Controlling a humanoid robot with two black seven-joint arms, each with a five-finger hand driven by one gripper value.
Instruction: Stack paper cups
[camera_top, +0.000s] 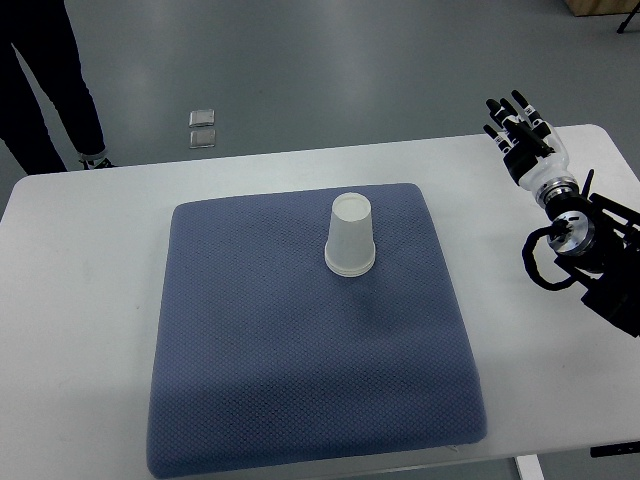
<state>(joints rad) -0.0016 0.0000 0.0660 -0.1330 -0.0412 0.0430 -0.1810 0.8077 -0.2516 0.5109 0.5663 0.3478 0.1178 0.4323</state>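
My right hand (520, 128) hangs over the far right corner of the white desk (80, 260), fingers spread and pointing away from me, grasping nothing. My left hand is nowhere in sight.

Nearest to it, on its left, lies the edge of the blue-grey quilted fabric mat (300, 380) that covers the middle of the desk. Further to the left, well apart from my hand and a little nearer to me, stands the white paper cup stack (350, 235), upside down on the mat, base up. A doubled rim at its foot suggests more than one cup nested there, though I cannot count them. I see no loose cup waiting, so I judge the stacking is likely finished.

The risks I see come from any sweep back across the desk. If I pull my arm leftward low, my spread fingers or wrist cabling could clip the light stack and topple it. The soft mat gives it a poor footing, so even a nudge could tip it.

Farthest off, beyond the desk on the grey floor, a person's dark trouser legs (45, 80) stand; swinging wide that way would be unwise.
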